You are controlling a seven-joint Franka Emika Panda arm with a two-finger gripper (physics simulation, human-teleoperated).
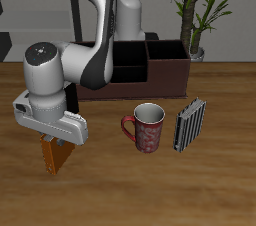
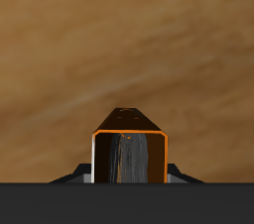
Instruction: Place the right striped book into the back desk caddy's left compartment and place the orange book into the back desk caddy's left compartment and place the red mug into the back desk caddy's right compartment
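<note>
While the gripper (image 1: 55,150) clamps the orange book (image 1: 54,156) above the bench (image 1: 220,185), the mug and striped book stand apart from it.

The book hangs upright under the gripper at the left of the bench; in the wrist view its end (image 2: 129,154) sits between the jaws over bare wood. The red mug (image 1: 148,128) stands upright mid-bench, the striped book (image 1: 190,124) on edge just beside it. The caddy (image 1: 150,72) lies farther back, partly hidden by the arm, with a potted plant (image 1: 200,10) beside it.
</note>
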